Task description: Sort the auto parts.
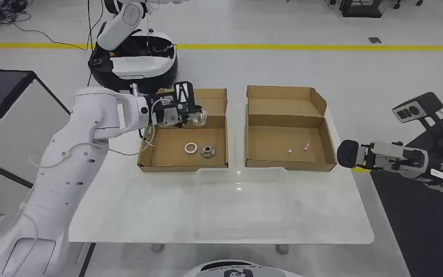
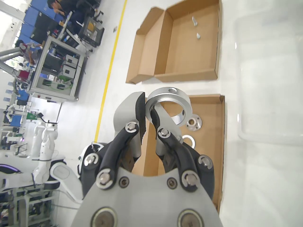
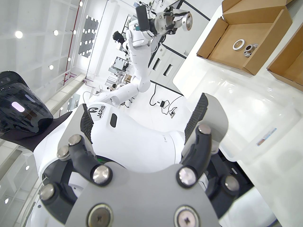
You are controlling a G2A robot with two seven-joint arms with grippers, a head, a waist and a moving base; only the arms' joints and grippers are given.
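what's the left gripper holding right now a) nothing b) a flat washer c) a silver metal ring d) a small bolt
C: the left gripper is shut on the rim of a silver metal ring, one finger inside it and one outside.

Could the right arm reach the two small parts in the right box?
Probably yes: the small parts lie uncovered in the right box, the right gripper hangs open beside it, and the left gripper holds a ring over the left box.
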